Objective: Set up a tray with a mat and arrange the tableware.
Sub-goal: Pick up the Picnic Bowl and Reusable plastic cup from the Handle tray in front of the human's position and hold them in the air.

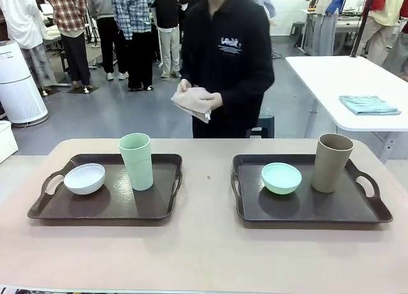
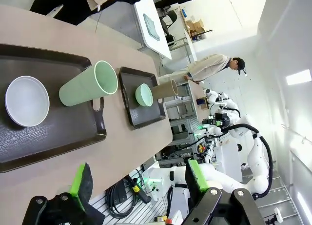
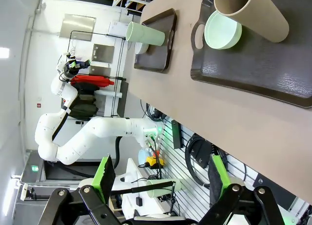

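Note:
Two dark brown trays lie on the beige table. The left tray (image 1: 102, 212) (image 2: 48, 137) holds a white bowl (image 1: 84, 178) (image 2: 27, 100) and a pale green cup (image 1: 136, 160) (image 2: 87, 86). On the right tray (image 1: 306, 212) (image 3: 253, 73) stand a mint green bowl (image 1: 281, 178) (image 3: 222, 30) and a tan-brown cup (image 1: 332, 162) (image 3: 251, 12). Across the table, a person holds a folded beige mat (image 1: 194, 102) in both hands. My left gripper (image 2: 138, 178) and right gripper (image 3: 162, 175) both hang open, off the near table edge, touching nothing.
A bare strip of table (image 1: 207, 198) separates the trays, with a small speck (image 1: 208, 177) on it. A white table (image 1: 338, 77) at the back right carries a folded blue-grey cloth (image 1: 368, 104). Several people stand farther back.

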Tool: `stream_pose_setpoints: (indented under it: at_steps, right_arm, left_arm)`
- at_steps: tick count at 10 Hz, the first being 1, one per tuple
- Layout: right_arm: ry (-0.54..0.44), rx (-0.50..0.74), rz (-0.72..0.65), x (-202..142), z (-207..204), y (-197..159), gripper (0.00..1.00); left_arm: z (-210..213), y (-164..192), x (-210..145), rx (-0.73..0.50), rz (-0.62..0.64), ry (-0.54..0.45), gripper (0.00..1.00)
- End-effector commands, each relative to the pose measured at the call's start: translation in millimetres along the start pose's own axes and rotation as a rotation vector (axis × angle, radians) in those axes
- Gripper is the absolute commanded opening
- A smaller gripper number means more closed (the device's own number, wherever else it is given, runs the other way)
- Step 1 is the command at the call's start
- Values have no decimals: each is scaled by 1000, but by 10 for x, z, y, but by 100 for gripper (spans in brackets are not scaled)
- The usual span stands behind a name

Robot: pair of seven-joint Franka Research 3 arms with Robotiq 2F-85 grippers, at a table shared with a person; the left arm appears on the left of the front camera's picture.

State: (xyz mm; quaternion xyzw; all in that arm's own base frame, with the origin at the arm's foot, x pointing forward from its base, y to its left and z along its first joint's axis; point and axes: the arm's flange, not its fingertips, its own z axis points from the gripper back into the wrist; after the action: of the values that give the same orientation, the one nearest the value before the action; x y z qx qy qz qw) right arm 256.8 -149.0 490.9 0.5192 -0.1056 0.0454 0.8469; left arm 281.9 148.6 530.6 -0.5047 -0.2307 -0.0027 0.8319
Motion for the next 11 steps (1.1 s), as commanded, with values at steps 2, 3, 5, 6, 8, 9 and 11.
stream_pose_setpoints:
  at_steps: [2, 3, 5, 6, 8, 9, 11]
  right_arm:
    - [-21, 18, 3, -9, -47, -8, 100]
    - [-21, 18, 3, -9, -47, -8, 100]
    - [-21, 18, 3, -9, -47, -8, 100]
    - [-21, 18, 3, -9, -47, -8, 100]
    - [-21, 18, 3, -9, -47, -8, 100]
    - [-21, 18, 3, -9, -47, -8, 100]
    - [-21, 18, 3, -9, -47, -8, 100]
  left_arm:
    - [-22, 16, 6, -20, -24, -17, 100]
    - [-22, 16, 6, -20, -24, -17, 100]
    - [-22, 16, 6, -20, -24, -17, 100]
    - [-22, 16, 6, -20, -24, -17, 100]
    - [-22, 16, 6, -20, -24, -17, 100]
    - [-22, 16, 6, -20, -24, -17, 100]
    - [-22, 16, 6, -20, -24, -17, 100]
